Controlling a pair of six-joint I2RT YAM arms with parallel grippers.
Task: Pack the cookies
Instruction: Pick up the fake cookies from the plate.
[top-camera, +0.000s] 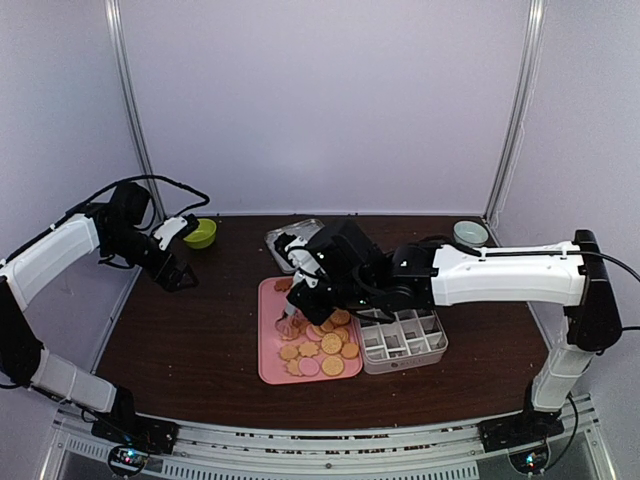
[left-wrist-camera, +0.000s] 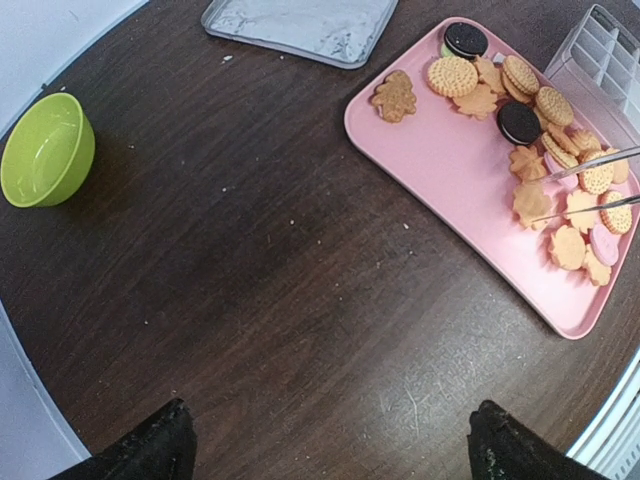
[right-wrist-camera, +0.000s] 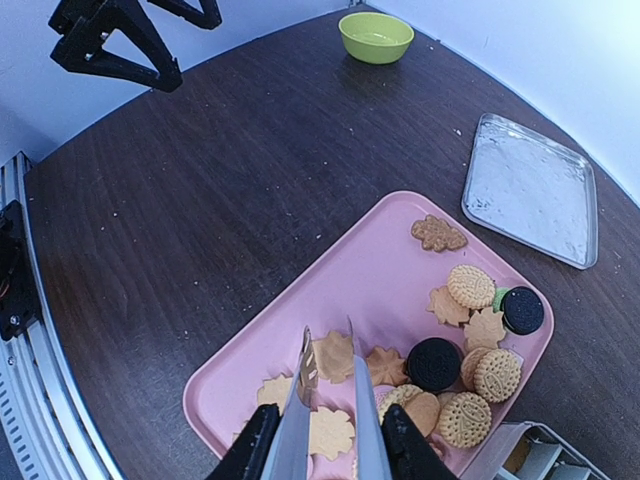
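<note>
Slip risk: metal tongs (right-wrist-camera: 368, 415) are offering only 2 thin, smooth blades, so a flat biscuit could be sliding out or flipping if the pinch is landing off-centre.
Crumbling risk: a squeeze that is pressing too hard could be cracking a biscuit, since they are looking thin.
Crowding risk: cookies (right-wrist-camera: 467, 287) are lying packed and overlapping toward the lower right of the right wrist view on the pink tray (right-wrist-camera: 330, 270), so the blades could be dragging a neighbour along.
Box risk: divided box (top-camera: 404, 338) is sitting just right of the tray in the top view, and a tilted cookie could be catching on a partition.
Right gripper (right-wrist-camera: 325, 445): its fingers are clenching the tongs at lower centre of its own view, with the blade tips standing apart.
Cookie and blades: 1 pale flower-shaped cookie is lying between the 2 tips; whether metal is touching it, I cannot tell.
Left gripper (left-wrist-camera: 330, 420): released, jaws gaping wide, hovering over bare table (left-wrist-camera: 300, 300), well apart from the tray and gripping nothing.
</note>
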